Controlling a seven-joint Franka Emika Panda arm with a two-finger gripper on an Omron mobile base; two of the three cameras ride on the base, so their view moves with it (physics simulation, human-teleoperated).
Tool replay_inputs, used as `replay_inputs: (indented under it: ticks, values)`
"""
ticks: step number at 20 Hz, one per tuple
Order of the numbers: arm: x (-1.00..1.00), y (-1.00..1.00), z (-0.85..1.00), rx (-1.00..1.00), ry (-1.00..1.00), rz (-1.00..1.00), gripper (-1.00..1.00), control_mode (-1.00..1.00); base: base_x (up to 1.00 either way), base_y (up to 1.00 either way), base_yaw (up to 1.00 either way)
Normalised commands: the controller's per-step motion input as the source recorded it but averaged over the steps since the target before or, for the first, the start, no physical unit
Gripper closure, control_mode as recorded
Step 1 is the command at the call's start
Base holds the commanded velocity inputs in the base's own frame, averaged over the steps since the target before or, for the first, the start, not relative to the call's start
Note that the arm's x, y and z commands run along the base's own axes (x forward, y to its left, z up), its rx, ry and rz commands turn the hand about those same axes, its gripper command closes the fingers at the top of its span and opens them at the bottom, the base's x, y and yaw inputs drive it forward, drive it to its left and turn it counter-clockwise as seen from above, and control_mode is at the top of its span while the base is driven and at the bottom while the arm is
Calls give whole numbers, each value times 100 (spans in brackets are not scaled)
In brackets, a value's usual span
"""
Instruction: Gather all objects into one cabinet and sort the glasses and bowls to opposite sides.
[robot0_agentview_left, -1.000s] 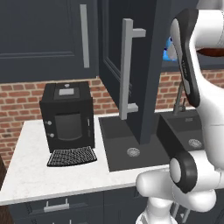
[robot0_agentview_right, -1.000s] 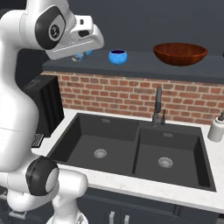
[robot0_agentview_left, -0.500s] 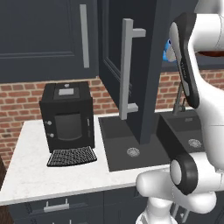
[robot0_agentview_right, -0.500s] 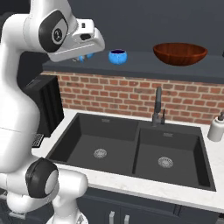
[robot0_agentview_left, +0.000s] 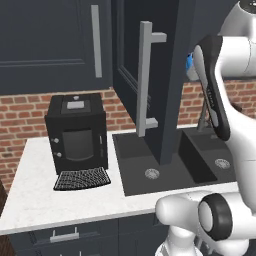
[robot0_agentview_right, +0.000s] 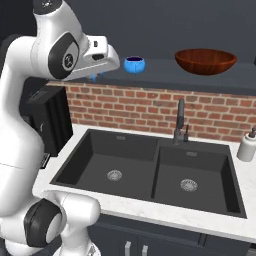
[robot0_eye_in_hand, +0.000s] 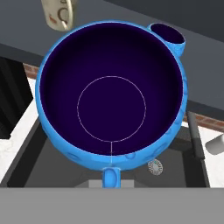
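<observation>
My gripper (robot0_agentview_right: 96, 73) is shut on a squat bright blue cup (robot0_eye_in_hand: 111, 92). The cup's dark inside faces the hand camera and its small handle (robot0_eye_in_hand: 110, 176) points toward me. I hold it above the sink's left side, at the left end of the open cabinet's shelf (robot0_agentview_right: 165, 76). On that shelf stand a second blue cup (robot0_agentview_right: 134, 64) in the middle and the wide reddish-brown bowl (robot0_agentview_right: 205, 60) to the right. A cream-beige mug (robot0_eye_in_hand: 59, 14) shows past the held cup's rim. The dark cabinet door (robot0_agentview_left: 165, 60) stands swung open, bar handle (robot0_agentview_left: 145, 80) outward.
A black double sink (robot0_agentview_right: 150, 167) with a faucet (robot0_agentview_right: 180, 120) lies below the shelf. A soap dispenser (robot0_agentview_right: 247, 145) stands at its right. A black coffee machine (robot0_agentview_left: 77, 132) sits on the white counter at the left, under a closed upper cabinet (robot0_agentview_left: 50, 45).
My hand and the blue cup have shifted slightly right and a little lower along the shelf's left end. The grip is unchanged, and the shelf items have not moved.
</observation>
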Motion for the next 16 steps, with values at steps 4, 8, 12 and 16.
replay_inputs:
  ticks: [4,8,12,16]
  values:
    - [0,3,-20,0,-7,0,100,-100,0,0,0]
    - [5,3,-4,0,-6,0,100,-100,0,0,0]
    - [12,1,0,0,-1,0,100,-100,0,0,0]
    - [13,1,8,0,4,0,100,-100,0,0,0]
